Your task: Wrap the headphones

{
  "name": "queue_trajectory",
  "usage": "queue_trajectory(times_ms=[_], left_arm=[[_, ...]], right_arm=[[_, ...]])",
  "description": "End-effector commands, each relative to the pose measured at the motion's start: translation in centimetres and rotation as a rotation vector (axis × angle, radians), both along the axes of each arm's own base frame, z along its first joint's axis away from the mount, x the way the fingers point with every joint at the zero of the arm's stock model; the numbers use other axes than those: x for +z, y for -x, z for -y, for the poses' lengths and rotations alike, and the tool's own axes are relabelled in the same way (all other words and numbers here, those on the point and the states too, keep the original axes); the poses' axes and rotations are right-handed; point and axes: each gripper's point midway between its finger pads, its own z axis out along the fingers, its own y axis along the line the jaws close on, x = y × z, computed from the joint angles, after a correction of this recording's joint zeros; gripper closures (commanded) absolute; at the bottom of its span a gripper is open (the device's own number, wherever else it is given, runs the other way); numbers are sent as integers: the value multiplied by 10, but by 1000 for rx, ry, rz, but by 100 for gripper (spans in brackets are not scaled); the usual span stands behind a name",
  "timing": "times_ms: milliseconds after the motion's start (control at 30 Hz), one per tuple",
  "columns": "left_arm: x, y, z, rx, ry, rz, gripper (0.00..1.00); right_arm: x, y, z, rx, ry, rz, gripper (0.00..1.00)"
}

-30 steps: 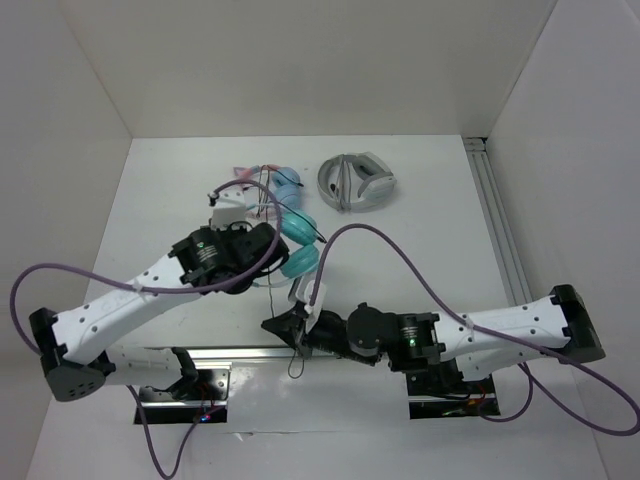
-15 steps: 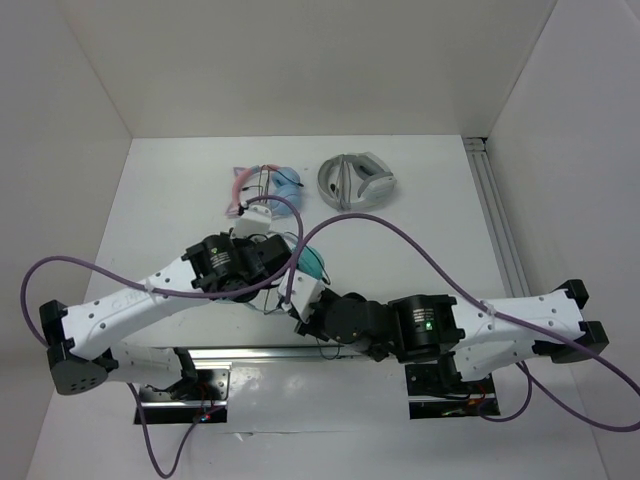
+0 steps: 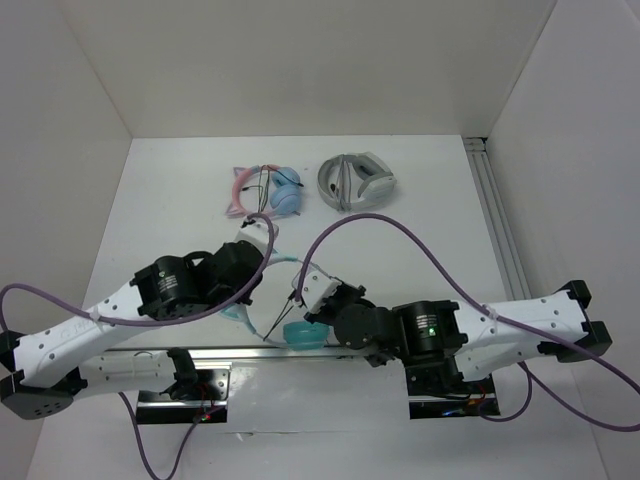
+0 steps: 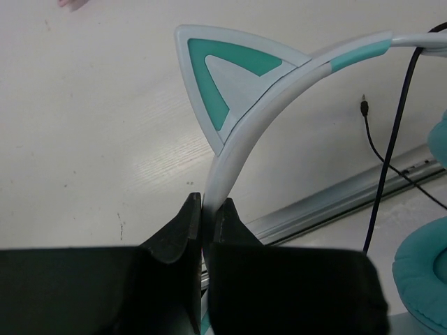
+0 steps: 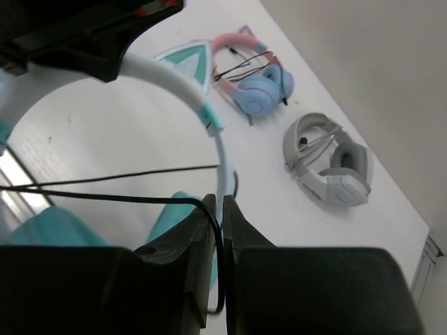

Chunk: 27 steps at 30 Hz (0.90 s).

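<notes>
The headphones are held at the 6 o'clock edge of the tabletop. The left gripper jaws are clamped on the headband (just below a cat ear). The right gripper jaws stand narrow, apparently pinching the black cable.

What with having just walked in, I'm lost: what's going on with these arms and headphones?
Two robot arms are working on the teal cat-ear headphones near the front edge of the table. The left gripper is clamped on the pale headband, while the right gripper pinches the thin black cable, which is already partly wound. The pink-and-blue headphones and grey-white headphones lie farther back.
</notes>
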Motion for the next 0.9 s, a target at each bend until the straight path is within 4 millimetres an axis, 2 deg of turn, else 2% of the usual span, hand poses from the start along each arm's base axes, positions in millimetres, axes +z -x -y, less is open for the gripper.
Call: queue_trajectory(times_ms=[0, 167, 400, 600, 633, 700, 767, 833, 867], left_arm=[[2, 15, 5, -167, -7, -27, 100], [11, 19, 5, -189, 28, -15, 100], [21, 28, 9, -251, 82, -24, 100], [33, 37, 5, -282, 120, -19, 100], [38, 39, 2, -282, 129, -12, 100], [45, 39, 1, -283, 148, 2, 100], [58, 45, 3, -301, 205, 11, 100], [66, 45, 4, -296, 228, 21, 100], [76, 44, 6, -291, 262, 37, 100]], right_arm=[[62, -21, 33, -167, -208, 83, 84], [56, -42, 37, -149, -221, 32, 83], [18, -66, 30, -130, -209, -26, 83], [1, -114, 45, -149, -278, -94, 83], [2, -125, 50, -148, -307, -113, 83], [-6, -133, 53, -148, -330, -134, 83], [-13, -142, 49, -130, -356, -170, 83], [-19, -137, 41, -87, -383, -206, 83], [-16, -139, 37, -66, -408, -194, 83]])
